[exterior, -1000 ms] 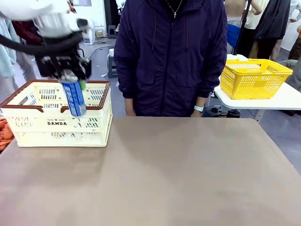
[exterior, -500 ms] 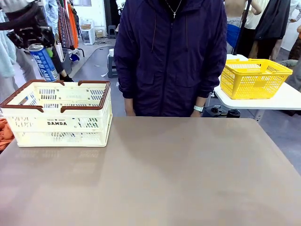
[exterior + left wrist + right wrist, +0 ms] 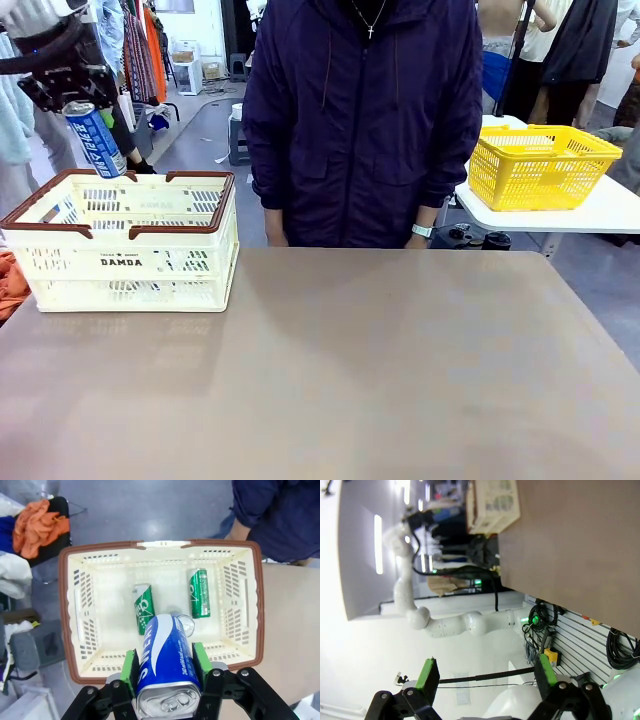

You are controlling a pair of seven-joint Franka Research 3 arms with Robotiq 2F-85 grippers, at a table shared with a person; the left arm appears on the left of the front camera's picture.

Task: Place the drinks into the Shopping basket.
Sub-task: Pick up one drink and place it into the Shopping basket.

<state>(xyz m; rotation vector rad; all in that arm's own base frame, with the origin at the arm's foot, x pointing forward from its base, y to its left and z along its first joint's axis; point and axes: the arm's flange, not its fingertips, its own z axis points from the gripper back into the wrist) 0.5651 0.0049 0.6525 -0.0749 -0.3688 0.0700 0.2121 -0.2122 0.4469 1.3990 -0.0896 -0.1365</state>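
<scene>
Green pads of the left gripper (image 3: 167,672) squeeze the blue can (image 3: 166,667) – high above the basket (image 3: 70,630). Its wrist camera sees two green cans (image 3: 199,593) lying inside. The right gripper (image 3: 485,677) gapes wide, holding nothing.

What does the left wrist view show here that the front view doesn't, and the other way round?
Left wrist view: two green cans lying on the basket floor. Front view: the yellow mesh basket on a side table and the DAMDA lettering. Both: the left gripper shut on the blue can above the Shopping basket, with the person behind.
</scene>
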